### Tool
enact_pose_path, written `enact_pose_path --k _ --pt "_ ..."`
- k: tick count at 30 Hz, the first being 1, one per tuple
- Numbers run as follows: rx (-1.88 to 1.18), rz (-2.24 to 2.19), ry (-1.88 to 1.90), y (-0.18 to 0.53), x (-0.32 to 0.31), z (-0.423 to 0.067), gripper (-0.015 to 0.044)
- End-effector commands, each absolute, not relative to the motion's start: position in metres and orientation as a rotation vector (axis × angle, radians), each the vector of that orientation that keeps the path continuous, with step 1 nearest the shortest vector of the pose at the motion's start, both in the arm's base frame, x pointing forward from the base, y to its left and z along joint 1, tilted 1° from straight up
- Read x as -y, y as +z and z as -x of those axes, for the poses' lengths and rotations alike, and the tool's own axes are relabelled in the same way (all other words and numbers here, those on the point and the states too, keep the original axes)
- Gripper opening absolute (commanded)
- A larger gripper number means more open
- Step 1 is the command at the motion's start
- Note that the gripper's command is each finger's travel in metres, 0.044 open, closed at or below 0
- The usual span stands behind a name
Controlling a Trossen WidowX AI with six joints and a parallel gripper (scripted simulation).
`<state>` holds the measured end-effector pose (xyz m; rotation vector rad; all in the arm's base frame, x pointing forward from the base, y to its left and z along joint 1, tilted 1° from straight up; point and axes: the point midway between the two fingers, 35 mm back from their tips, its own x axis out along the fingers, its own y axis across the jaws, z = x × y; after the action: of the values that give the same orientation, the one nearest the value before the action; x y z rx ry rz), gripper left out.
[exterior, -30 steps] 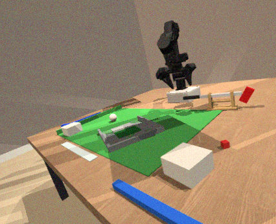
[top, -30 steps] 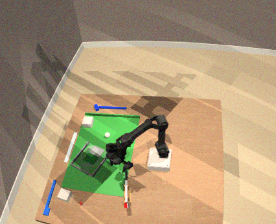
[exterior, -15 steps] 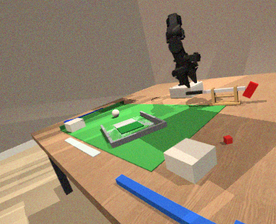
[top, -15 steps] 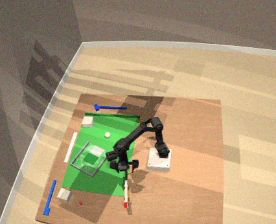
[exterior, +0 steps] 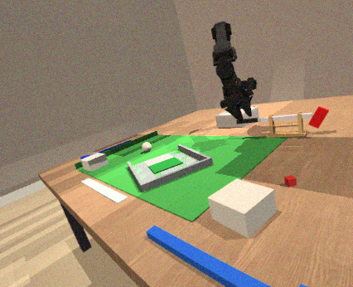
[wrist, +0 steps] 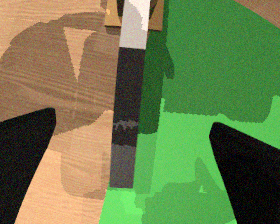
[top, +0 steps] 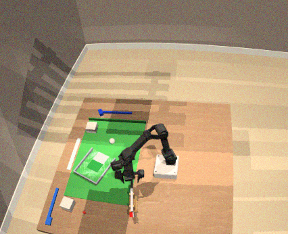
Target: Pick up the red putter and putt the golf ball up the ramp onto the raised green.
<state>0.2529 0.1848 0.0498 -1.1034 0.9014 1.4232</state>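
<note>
The red putter lies on a small wooden stand (top: 134, 203) (exterior: 287, 128) (wrist: 114, 11) at the mat's near edge. Its red head (top: 131, 214) (exterior: 318, 116) points away from the arm. Its white shaft (exterior: 284, 118) (wrist: 138, 3) and dark grip (wrist: 127, 123) point toward the gripper. My gripper (top: 130, 177) (exterior: 241, 117) (wrist: 134, 123) is open and low, with one finger on each side of the grip's end, not touching it. The white golf ball (top: 111, 141) (exterior: 147, 146) rests on the green mat (top: 80, 189) (exterior: 193, 195) (wrist: 217, 63). The grey-framed raised green (top: 94, 165) (exterior: 165, 165) with its ramp stands in the middle of the mat.
White blocks (top: 91, 126) (top: 67, 203) (exterior: 242, 206) (exterior: 94, 161) stand at the mat's corners. A blue bar (top: 52, 206) (exterior: 201, 259), a blue L-shaped stick (top: 115, 112), a white strip (top: 74, 153) (exterior: 103, 190) and a small red cube (top: 84, 212) (exterior: 290, 180) lie around the mat. The arm's white base (top: 165, 166) stands to the right.
</note>
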Motion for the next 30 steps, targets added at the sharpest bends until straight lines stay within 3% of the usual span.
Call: enact_pose_path --k 1,26,30 --pt "-0.917 1.100 1.435 0.033 -0.184 -0.250 0.0440" --pt "-0.917 1.100 1.435 0.010 -0.184 -0.250 0.0440" --pt "-0.913 1.102 1.429 0.013 -0.185 -0.252 0.0335"
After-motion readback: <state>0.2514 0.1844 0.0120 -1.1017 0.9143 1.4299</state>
